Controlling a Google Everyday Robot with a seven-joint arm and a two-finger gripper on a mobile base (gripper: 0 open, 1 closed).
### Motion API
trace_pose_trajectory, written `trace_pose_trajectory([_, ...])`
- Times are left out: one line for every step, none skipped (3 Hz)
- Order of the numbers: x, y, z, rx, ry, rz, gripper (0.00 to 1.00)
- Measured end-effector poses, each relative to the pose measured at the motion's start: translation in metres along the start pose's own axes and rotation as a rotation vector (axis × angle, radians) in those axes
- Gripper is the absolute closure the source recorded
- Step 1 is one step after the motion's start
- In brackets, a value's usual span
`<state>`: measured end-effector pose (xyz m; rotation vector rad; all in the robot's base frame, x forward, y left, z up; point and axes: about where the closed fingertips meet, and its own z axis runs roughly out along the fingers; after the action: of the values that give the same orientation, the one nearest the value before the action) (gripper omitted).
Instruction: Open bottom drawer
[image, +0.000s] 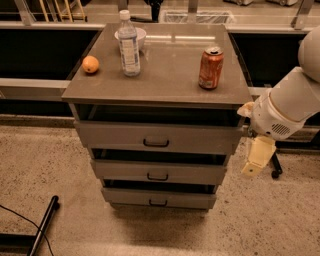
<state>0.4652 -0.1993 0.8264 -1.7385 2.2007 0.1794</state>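
Note:
A grey cabinet with three drawers stands in the middle of the camera view. The bottom drawer (159, 198) is the narrowest-looking, lowest one, with a small dark pull handle (158, 203) at its centre. It sits about flush with the drawers above. My gripper (255, 159) hangs from the white arm at the right, beside the cabinet's right side at the height of the middle drawer (158, 172). It is well to the right of the bottom drawer's handle and above it, touching nothing.
On the cabinet top (165, 85) stand a water bottle (128, 44), a white bowl (141, 35), an orange (90, 64) and a red soda can (210, 68). The top drawer (157, 138) is the widest. A dark pole (44, 225) lies on the floor at lower left.

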Motion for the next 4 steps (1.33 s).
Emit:
trace_pose_trajectory([0.007,-0.007,0.032,0.006,-0.027,0.013,0.00])
trace_pose_trajectory([0.025,-0.001,0.129,-0.050,-0.106,0.068,0.00])
trace_pose_trajectory([0.031,-0.011,0.189,-0.036,-0.171,0.091,0.00])
trace_pose_trajectory([0.032,-0.015,0.197,-0.027,-0.181,0.099,0.00])
